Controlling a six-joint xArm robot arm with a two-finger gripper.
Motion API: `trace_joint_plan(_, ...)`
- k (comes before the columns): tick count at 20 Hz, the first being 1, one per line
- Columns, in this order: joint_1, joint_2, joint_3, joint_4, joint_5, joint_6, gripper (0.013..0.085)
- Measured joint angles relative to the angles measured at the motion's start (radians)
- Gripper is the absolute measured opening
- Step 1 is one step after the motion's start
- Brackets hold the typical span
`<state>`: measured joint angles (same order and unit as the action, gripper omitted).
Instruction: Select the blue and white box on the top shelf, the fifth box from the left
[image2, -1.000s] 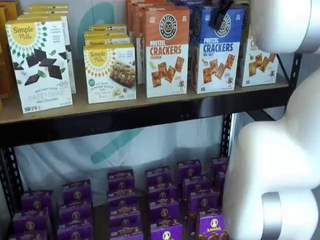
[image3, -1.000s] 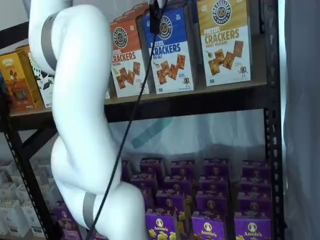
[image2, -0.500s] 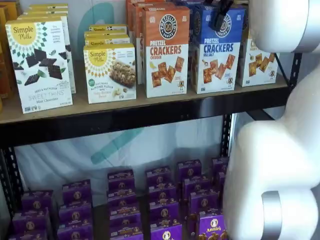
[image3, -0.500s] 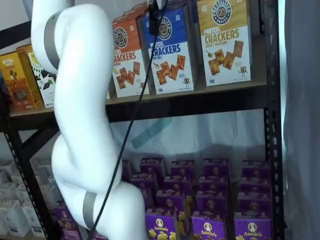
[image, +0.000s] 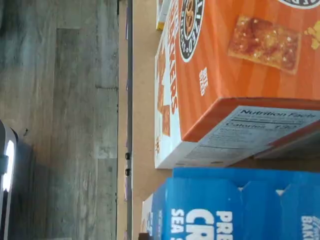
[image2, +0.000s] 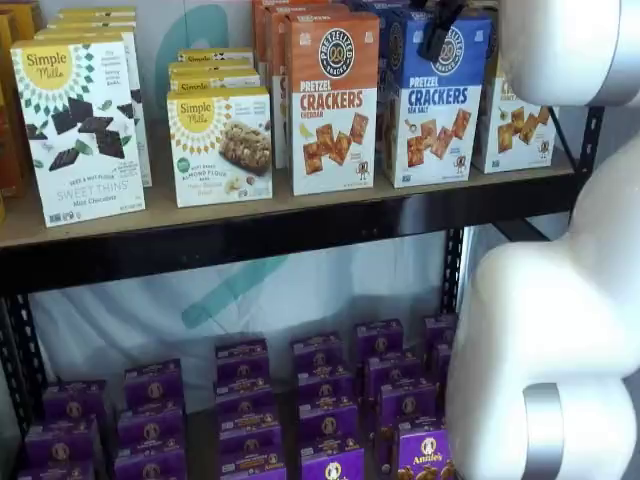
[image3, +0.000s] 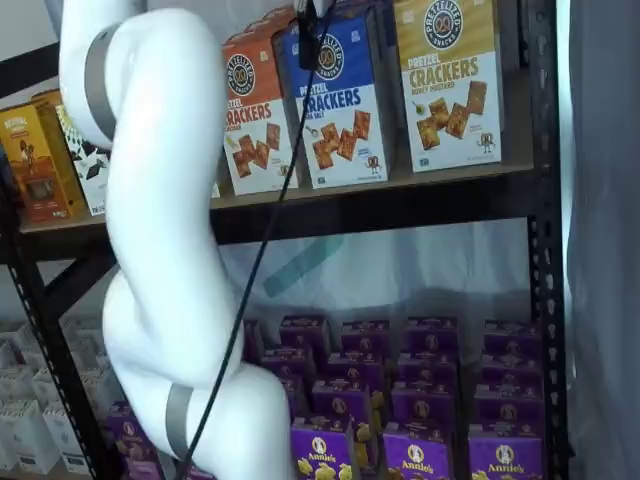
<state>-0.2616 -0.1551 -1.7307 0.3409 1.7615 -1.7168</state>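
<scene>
The white arm (image2: 560, 300) fills the near side of both shelf views and hides part of the shelves behind it. Of the gripper (image2: 441, 30) only 1 dark finger shows, side-on at the view's upper edge, so I cannot tell how far it is open or whether it grips anything. A black cable (image3: 262, 240) hangs from it down across the shelf front.

The blue box (image2: 432, 98) stands upright right behind and below that finger, which overlaps its blue top near the round logo; contact cannot be made out. The orange box (image2: 333, 102) stands just beside it on 1 side, the yellow box (image3: 447, 82) close on the other, leaving little room between them. All stand near the front edge of the top shelf (image2: 250, 232). In the wrist view the blue box is cut off, the orange box just beside it.
</scene>
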Motion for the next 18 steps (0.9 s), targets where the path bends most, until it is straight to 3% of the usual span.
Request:
trace_joint_plan(9, 0.014, -0.026, 0.027, -0.031, -0.044, 0.000, 0.0730)
trace_joint_plan(18, 0.012, -0.019, 0.000, -0.044, -0.012, -0.001, 0.0730)
